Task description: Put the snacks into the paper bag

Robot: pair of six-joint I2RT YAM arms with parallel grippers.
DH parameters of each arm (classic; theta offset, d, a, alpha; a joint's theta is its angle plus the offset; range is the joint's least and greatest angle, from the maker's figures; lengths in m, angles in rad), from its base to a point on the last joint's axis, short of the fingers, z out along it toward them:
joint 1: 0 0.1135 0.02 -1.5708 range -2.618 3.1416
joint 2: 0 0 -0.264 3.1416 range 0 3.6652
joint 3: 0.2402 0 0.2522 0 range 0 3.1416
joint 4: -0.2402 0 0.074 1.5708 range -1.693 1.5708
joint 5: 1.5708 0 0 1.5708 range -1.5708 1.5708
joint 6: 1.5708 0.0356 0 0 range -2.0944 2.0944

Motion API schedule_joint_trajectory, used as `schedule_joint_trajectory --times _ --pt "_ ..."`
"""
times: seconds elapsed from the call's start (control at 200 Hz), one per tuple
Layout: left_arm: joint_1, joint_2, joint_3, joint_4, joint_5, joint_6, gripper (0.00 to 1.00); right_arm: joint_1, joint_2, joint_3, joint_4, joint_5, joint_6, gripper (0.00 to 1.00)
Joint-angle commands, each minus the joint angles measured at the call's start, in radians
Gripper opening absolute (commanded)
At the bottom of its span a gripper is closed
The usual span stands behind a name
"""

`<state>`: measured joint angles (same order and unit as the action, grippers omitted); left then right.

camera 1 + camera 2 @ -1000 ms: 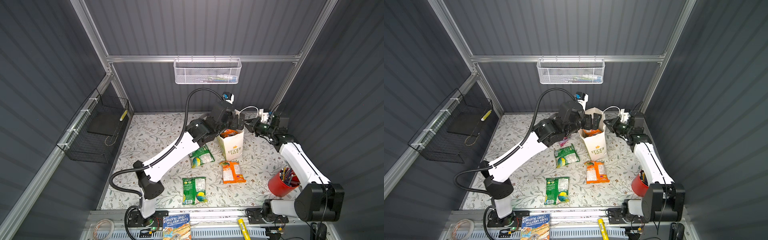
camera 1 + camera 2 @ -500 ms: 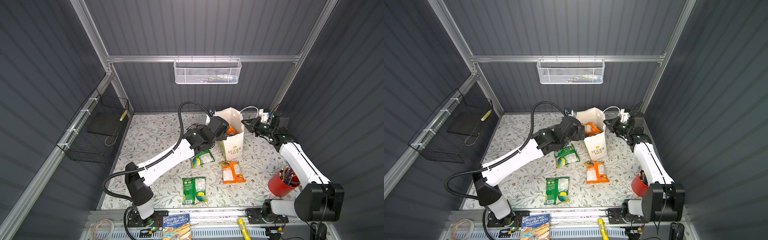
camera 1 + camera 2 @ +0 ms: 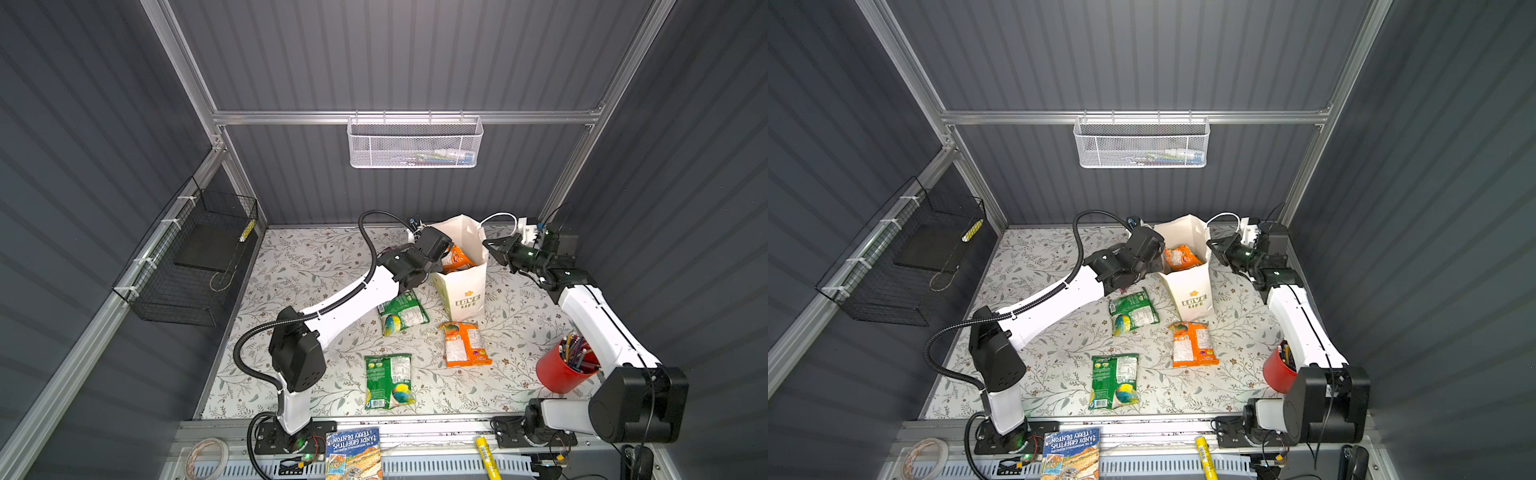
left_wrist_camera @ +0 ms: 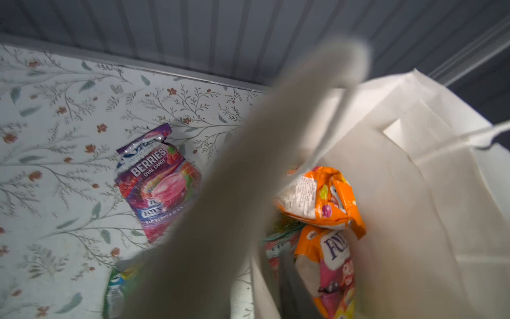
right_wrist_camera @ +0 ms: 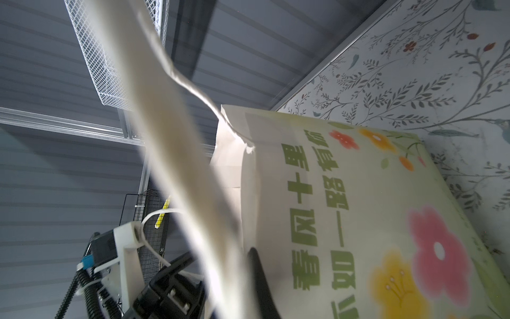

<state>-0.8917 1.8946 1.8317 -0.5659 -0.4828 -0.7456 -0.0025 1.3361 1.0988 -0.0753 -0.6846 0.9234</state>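
The white paper bag (image 3: 465, 291) (image 3: 1192, 291) stands upright at the back with orange snacks (image 3: 455, 257) (image 4: 317, 198) inside. My right gripper (image 3: 489, 246) (image 3: 1213, 245) is shut on its right cord handle (image 5: 176, 154). My left gripper (image 3: 444, 253) (image 3: 1156, 254) is closing at the bag's left rim; a blurred cord (image 4: 248, 179) hides most of its jaws. On the table lie a green snack (image 3: 402, 313), an orange one (image 3: 462, 345) and another green one (image 3: 388, 380). A magenta packet (image 4: 158, 182) lies beside the bag, under my left arm.
A red pencil cup (image 3: 561, 370) stands by my right arm's base. A book (image 3: 353, 453) and a yellow marker (image 3: 486, 455) lie on the front rail. A white mesh basket (image 3: 413, 143) hangs on the back wall, a black wire basket (image 3: 191, 257) on the left wall.
My left gripper came down from above the bag's mouth to its left rim and is closing there. The right arm and the packets on the table have not moved.
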Motion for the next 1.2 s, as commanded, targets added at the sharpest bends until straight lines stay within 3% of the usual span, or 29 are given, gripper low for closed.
schedule_joint_trajectory --times 0.0,0.035,0.36,0.59,0.986,1.196 --pt "0.007 0.032 0.064 0.022 0.056 0.015 0.07 0.006 -0.012 0.018 0.068 -0.011 -0.019 0.00" --pt "0.009 0.045 0.088 0.021 0.067 0.023 0.00 0.007 -0.015 0.016 0.067 -0.006 -0.020 0.00" --pt "0.004 0.152 0.254 0.095 0.207 0.081 0.00 0.012 0.002 0.027 0.093 -0.039 -0.017 0.00" --pt "-0.005 0.060 0.139 0.207 0.111 0.108 0.00 0.012 0.035 0.017 0.158 -0.084 0.025 0.00" --pt "-0.059 0.028 0.188 0.202 0.098 0.195 0.00 0.016 0.044 0.019 0.187 -0.118 0.015 0.00" --pt "-0.088 0.034 0.212 0.159 -0.044 0.222 0.00 0.018 0.053 0.042 0.074 -0.058 -0.047 0.00"
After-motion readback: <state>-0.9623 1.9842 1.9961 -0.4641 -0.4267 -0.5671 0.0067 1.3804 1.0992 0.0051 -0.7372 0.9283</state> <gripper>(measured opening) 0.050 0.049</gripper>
